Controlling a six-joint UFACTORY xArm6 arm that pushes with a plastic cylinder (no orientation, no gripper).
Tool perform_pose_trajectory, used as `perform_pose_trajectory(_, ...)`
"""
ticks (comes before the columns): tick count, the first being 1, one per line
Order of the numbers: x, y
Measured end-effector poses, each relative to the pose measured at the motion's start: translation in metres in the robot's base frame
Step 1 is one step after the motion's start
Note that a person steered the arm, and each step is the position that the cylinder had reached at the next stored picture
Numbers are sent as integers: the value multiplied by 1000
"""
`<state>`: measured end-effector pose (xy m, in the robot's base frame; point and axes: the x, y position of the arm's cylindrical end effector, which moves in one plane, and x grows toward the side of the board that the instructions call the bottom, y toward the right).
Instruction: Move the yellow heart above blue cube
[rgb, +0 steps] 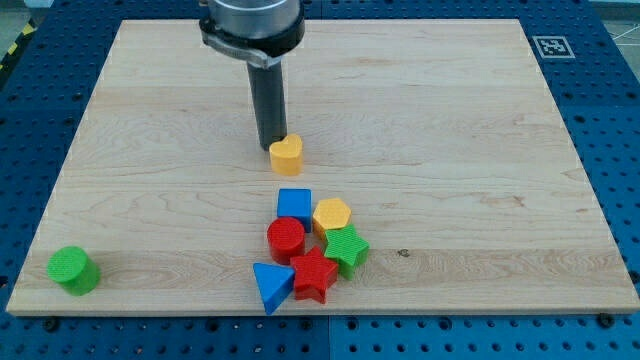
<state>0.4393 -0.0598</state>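
Note:
The yellow heart (287, 154) lies near the board's middle. My tip (270, 148) rests right against its left, upper side. The blue cube (294, 205) sits below the heart toward the view's bottom, with a small gap between them. The cube is the top piece of a tight cluster of blocks.
The cluster holds a yellow hexagon (331, 215), a red cylinder (286, 239), a green star-like block (346, 248), a red star (314, 274) and a blue triangle (270, 284). A green cylinder (72, 270) stands at the bottom left corner. The wooden board (450, 120) has a marker tag (551, 46) at its top right.

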Motion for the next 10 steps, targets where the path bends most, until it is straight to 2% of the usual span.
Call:
perform_pose_trajectory(3,26,0)
perform_pose_trajectory(4,22,0)
perform_pose_trajectory(5,1,10)
perform_pose_trajectory(7,8,39)
perform_pose_trajectory(10,16,40)
